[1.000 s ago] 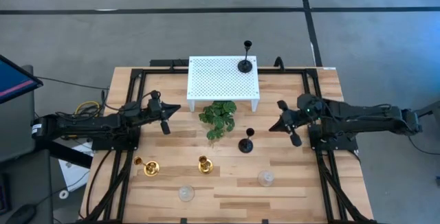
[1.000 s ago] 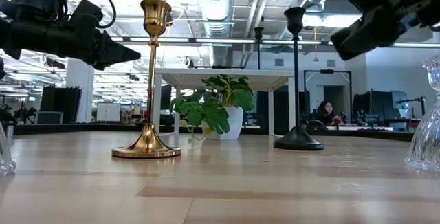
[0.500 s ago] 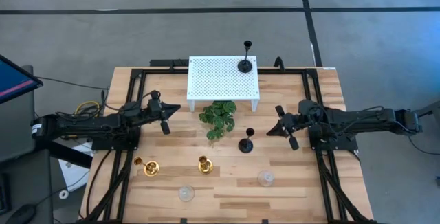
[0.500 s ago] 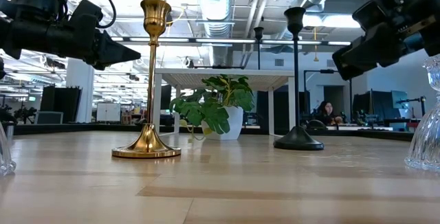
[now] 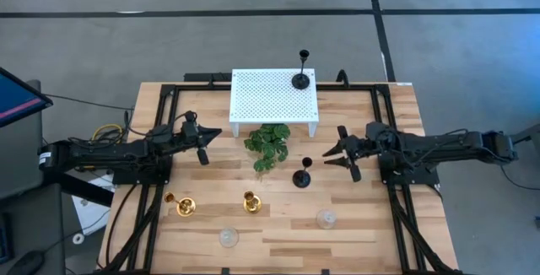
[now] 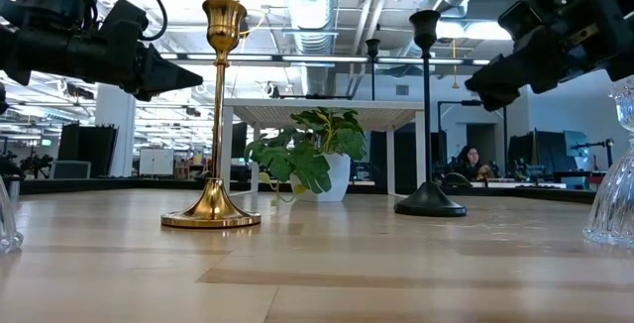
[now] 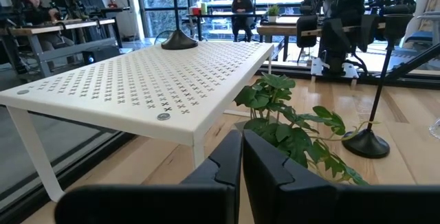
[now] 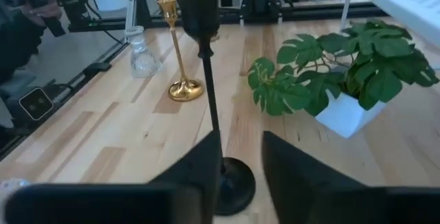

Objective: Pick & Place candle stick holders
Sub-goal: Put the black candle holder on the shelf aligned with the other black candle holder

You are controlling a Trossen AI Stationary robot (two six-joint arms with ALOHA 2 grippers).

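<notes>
A tall black candle stick holder (image 5: 301,175) stands on its round base on the table, in front of the plant. A second black one (image 5: 300,76) stands on the white perforated stand. Two gold holders (image 5: 251,201) (image 5: 185,205) and two glass holders (image 5: 228,238) (image 5: 326,218) stand near the table's near edge. My right gripper (image 5: 332,154) is open just to the right of the black holder on the table. In the right wrist view its fingers (image 8: 240,138) point at the stem (image 8: 209,90) without touching it. My left gripper (image 5: 213,132) is shut and empty at the left, above the table.
A green leafy plant in a white pot (image 5: 267,144) stands just left of the black holder, in front of the white perforated stand (image 5: 274,98). Black frame rails (image 5: 392,216) run along both sides of the table.
My right gripper has moved toward the table's left edge, closer to the black holder on the table, and has tipped closer to level. The holders have stayed where they were.
</notes>
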